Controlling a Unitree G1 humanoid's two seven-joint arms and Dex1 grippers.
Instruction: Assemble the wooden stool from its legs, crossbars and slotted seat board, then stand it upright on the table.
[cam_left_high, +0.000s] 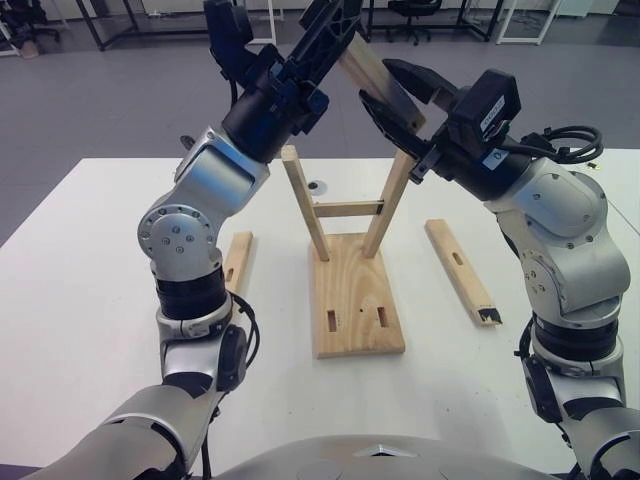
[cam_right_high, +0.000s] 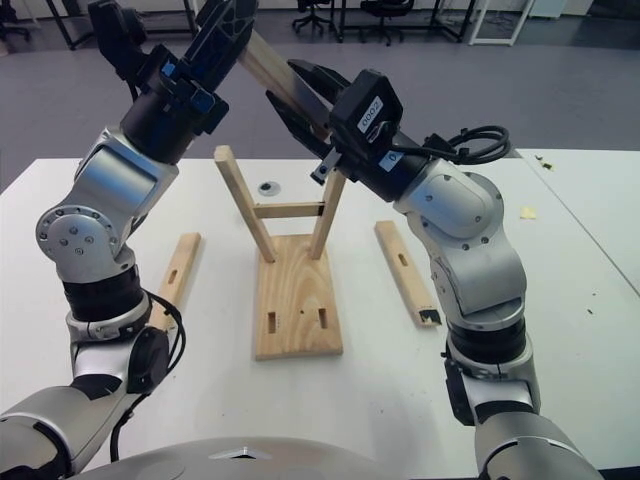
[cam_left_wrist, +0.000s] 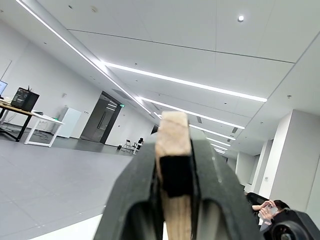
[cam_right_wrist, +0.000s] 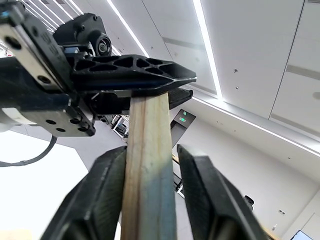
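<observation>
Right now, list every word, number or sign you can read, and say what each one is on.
Nothing reads clearly.
White sticker on the right claw: print too small and tilted to read.
Smaller sticker below it: too small to read.
Green sign in the room behind: blurred.
Wooden crossbar held in the left claw, and the seat board: no print.

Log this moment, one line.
left gripper: shut on bar | right gripper: open around bar | seat: two legs, crossbar fitted
</observation>
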